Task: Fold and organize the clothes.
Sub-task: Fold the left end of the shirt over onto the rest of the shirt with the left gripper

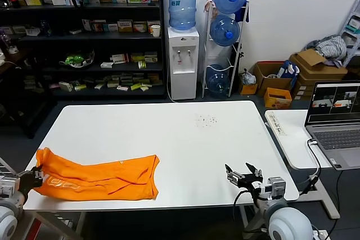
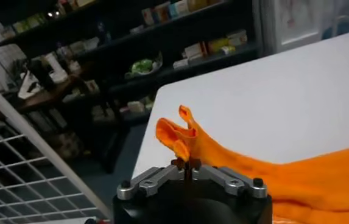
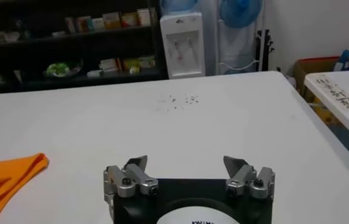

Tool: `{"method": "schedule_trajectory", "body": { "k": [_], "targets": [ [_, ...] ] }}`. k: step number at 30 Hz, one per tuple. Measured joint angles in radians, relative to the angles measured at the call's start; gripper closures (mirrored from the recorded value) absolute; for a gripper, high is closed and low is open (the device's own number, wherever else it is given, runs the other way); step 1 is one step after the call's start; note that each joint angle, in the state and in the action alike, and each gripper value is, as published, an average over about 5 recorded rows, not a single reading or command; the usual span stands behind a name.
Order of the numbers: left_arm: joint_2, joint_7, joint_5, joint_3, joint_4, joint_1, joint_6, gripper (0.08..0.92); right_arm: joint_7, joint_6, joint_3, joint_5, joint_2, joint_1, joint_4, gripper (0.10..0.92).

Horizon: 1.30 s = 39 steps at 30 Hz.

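Orange T-shirt (image 1: 101, 177) bunched flat on white desk (image 1: 185, 139), lower left of head frame, long side along near desk edge, white lettering facing up near its left end. Left pincer (image 1: 35, 177) at far lower left, clenched on shirt's left end; wrist view shows pinched fabric (image 2: 183, 137) sticking up above closed tips. Right pincer (image 1: 243, 173) lower right, over near desk edge, released, jaws wide, grasping nothing, well apart from shirt.
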Motion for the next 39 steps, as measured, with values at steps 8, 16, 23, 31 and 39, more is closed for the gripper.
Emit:
{"method": "schedule_trajectory", "body": {
  "k": [8,16,23,31,39],
  "targets": [
    [-0.064,-0.044,-0.083,0.160,-0.154,-0.051,0.043,0.879,0.004,-0.004,0.003,-0.014,0.019,-0.012,0.007,0.203],
    [-0.137,-0.108,-0.138,0.334,-0.225,-0.147,0.083,0.879,0.004,-0.005,-0.001,-0.028,0.036,-0.024,0.008,0.203],
    [-0.194,-0.153,-0.155,0.445,-0.234,-0.233,0.103,0.879,0.007,-0.008,-0.004,-0.031,0.043,-0.023,0.009,0.203],
    [-0.239,-0.174,-0.143,0.518,-0.195,-0.315,0.109,0.879,0.008,-0.013,-0.011,-0.030,0.049,-0.019,0.009,0.203],
    [-0.266,-0.164,-0.121,0.541,-0.146,-0.357,0.109,0.753,0.009,-0.016,-0.010,-0.024,0.048,-0.022,0.014,0.203]
  ]
}}
